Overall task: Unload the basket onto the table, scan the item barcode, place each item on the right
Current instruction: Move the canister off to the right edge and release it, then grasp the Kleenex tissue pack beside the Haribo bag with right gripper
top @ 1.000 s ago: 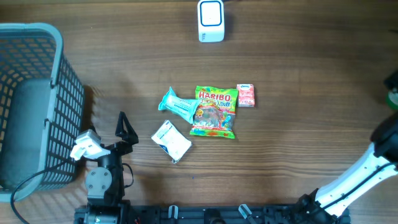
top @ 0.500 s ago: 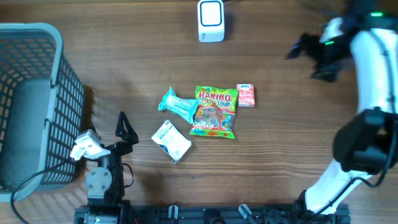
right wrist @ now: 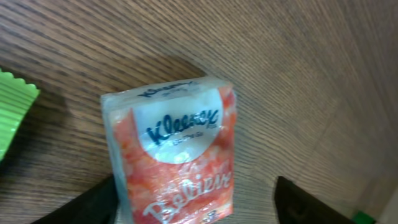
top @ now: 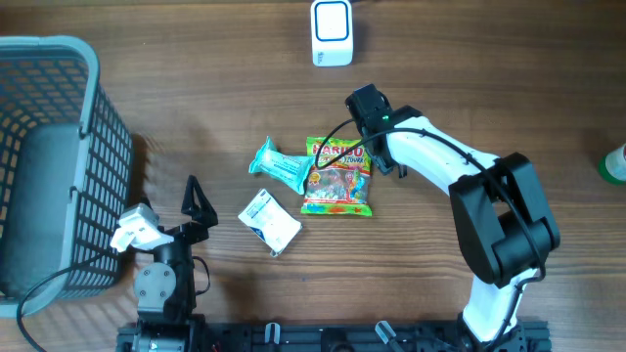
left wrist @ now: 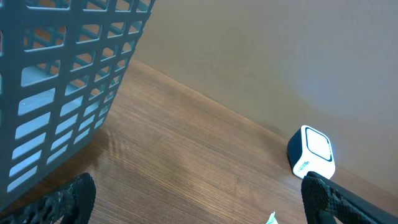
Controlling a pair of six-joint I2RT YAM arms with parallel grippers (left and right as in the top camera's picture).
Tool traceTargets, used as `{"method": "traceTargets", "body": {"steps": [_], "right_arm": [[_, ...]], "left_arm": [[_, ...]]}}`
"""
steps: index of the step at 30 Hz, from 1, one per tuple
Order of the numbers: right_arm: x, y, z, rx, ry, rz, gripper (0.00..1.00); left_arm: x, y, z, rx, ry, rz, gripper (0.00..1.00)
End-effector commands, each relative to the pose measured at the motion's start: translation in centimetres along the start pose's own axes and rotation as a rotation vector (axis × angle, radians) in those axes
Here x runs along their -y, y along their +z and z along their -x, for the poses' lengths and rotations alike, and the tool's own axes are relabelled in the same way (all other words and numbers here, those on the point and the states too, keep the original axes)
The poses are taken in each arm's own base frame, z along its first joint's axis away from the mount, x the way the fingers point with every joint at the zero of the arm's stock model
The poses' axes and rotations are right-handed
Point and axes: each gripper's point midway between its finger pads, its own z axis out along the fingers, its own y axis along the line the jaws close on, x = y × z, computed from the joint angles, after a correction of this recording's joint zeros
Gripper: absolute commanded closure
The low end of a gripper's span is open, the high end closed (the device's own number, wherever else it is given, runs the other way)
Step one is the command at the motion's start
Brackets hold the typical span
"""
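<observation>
Overhead: my right pincer (top: 383,154) is out over mid-table, just right of the Haribo bag (top: 337,176). My arm hides the fingers and whatever lies beneath, so I cannot tell the jaw gap from here. My left pincer (top: 196,200) is low on the left beside the grey basket (top: 49,166), fingers splayed in a wide V with nothing in them. A teal wrapper (top: 279,164) overlaps the Haribo bag's left edge. A white packet (top: 269,222) lies apart, below and to the left. The white scanner (top: 332,32) is at the far edge of the wooden table (top: 469,59), well apart from the items.

Left wrist: my left pincer (left wrist: 196,190) is wide open. One fingertip (left wrist: 68,199) shows in each bottom corner, with bare table (left wrist: 186,155) between them and nothing held or touched. Basket wall (left wrist: 62,81) on the left, scanner (left wrist: 311,152) far right.

Right wrist: a Kleenex tissue pack (right wrist: 174,155) lies flat on the table (right wrist: 280,74), logo up, between my fingers. My right pincer (right wrist: 193,202) is fairly wide and not gripping. The left finger (right wrist: 87,202) is right against the pack's edge, contact unclear. The right finger stands off with bare wood showing between. The green Haribo bag edge (right wrist: 12,106) is just left of the pack.
</observation>
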Motion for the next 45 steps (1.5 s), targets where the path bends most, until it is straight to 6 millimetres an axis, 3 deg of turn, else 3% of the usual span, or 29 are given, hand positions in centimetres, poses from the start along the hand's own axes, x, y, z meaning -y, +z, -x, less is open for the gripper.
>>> {"method": "traceTargets", "body": {"steps": [1, 5, 8, 10, 11, 14, 17, 19, 21, 24, 27, 28, 29, 30, 34, 35, 37, 39, 41, 43, 44, 45], "right_arm": [[-0.6, -0.1, 0.0, 0.009, -0.019, 0.030, 0.38], [-0.6, -0.1, -0.1, 0.004, 0.005, 0.031, 0.59], [-1.2, -0.1, -0.2, -0.005, 0.115, 0.065, 0.96], [-3.6, -0.9, 0.7, 0.017, 0.144, 0.239, 0.96], [-3.8, -1.7, 1.4, 0.022, 0.204, 0.297, 0.96], [-1.6, -4.4, 1.8, -0.015, 0.421, 0.326, 0.96], [1.5, -7.6, 0.7, -0.125, 0.885, 0.298, 0.96], [0.1, -9.2, 0.2, -0.245, 1.217, 0.386, 0.95], [-0.8, -9.4, -1.2, -0.397, 1.537, 0.348, 0.96], [-4.9, -11.2, -3.7, -0.859, 2.108, 0.252, 0.96], [-4.8, -10.4, -1.9, -0.798, 2.130, 0.331, 0.95], [-4.7, -10.3, -2.1, -0.775, 2.081, 0.331, 0.60], [-3.6, -9.5, -1.9, -0.661, 1.988, 0.333, 0.15], [-3.0, -9.1, -1.6, -0.597, 1.938, 0.340, 0.00], [1.2, -8.0, 1.9, -0.264, 1.469, 0.485, 0.00], [2.2, -8.2, 3.5, -0.133, 1.237, 0.539, 0.00], [1.8, -9.2, 5.8, 0.105, 0.686, 0.638, 0.00], [1.0, -9.5, 5.7, 0.243, 0.239, 0.630, 0.00], [0.4, -9.0, 4.6, 0.295, -0.059, 0.600, 0.11], [-0.2, -8.7, 3.0, 0.277, -0.219, 0.606, 0.24], [-0.1, -8.6, 3.0, 0.283, -0.238, 0.612, 0.24], [-0.1, -8.5, 3.0, 0.305, -0.260, 0.632, 0.30]], "left_arm": [[-0.1, 0.0, -0.1, 0.003, -0.007, -0.001, 0.00], [-0.1, 0.0, -0.1, 0.003, -0.007, -0.001, 0.00], [-0.1, 0.0, -0.1, 0.003, -0.007, -0.001, 0.00], [-0.1, 0.0, -0.1, 0.003, -0.007, -0.001, 0.00], [-0.1, 0.0, -0.1, 0.003, -0.007, -0.001, 0.00], [-0.1, 0.0, -0.1, 0.003, -0.007, -0.001, 0.00], [-0.1, 0.0, -0.1, 0.003, -0.007, -0.001, 0.00], [-0.1, 0.0, -0.1, 0.003, -0.007, -0.001, 0.00], [-0.1, 0.0, -0.1, 0.003, -0.007, -0.001, 0.00], [-0.1, 0.0, -0.1, 0.003, -0.007, -0.001, 0.00], [-0.1, 0.0, -0.1, 0.003, -0.007, -0.001, 0.00], [-0.1, 0.0, -0.1, 0.003, -0.007, -0.001, 0.00], [-0.1, 0.0, -0.1, 0.003, -0.007, -0.001, 0.00], [-0.1, 0.0, -0.1, 0.003, -0.007, -0.001, 0.00], [-0.1, 0.0, -0.1, 0.003, -0.007, -0.001, 0.00], [-0.1, 0.0, -0.1, 0.003, -0.007, -0.001, 0.00], [-0.1, 0.0, -0.1, 0.003, -0.007, -0.001, 0.00], [-0.1, 0.0, -0.1, 0.003, -0.007, -0.001, 0.00], [-0.1, 0.0, -0.1, 0.003, -0.007, -0.001, 0.00], [-0.1, 0.0, -0.1, 0.003, -0.007, -0.001, 0.00], [-0.1, 0.0, -0.1, 0.003, -0.007, -0.001, 0.00], [-0.1, 0.0, -0.1, 0.003, -0.007, -0.001, 0.00]]}}
